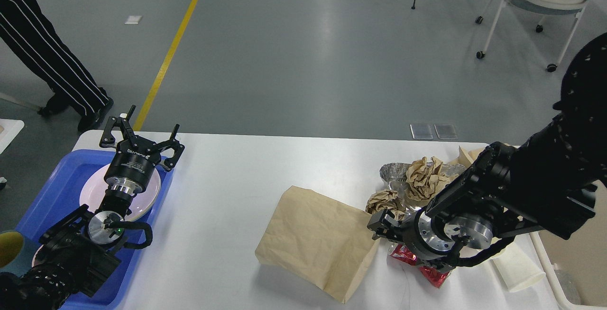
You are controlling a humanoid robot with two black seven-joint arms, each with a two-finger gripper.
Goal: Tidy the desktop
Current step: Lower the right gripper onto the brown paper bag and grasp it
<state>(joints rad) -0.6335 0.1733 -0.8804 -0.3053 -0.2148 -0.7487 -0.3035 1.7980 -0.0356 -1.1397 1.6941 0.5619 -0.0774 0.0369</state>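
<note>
Nearest the camera, the left arm is seen rising from the lower left corner over a blue tray, which lies on the left end of the white worktop. A pale plate is carried in the tray, and the left gripper is held above the tray's far edge with its jaws spread wide and nothing between them.

At the right, the right arm is stretched leftward across the worktop, and the right gripper is held at the right edge of a flat brown paper bag; whether its jaws are pinching the bag cannot be told, since the fingers are seen dark and end-on. A red wrapper is partly hidden under the wrist. Behind the arm, crumpled brown paper and a foil container are heaped together. A white paper cup is laid on its side near the right edge, beside an off-white bin.

Beyond the worktop, grey floor with a yellow line is shown, with a white chair at upper right and a person's striped trouser legs at upper left
</note>
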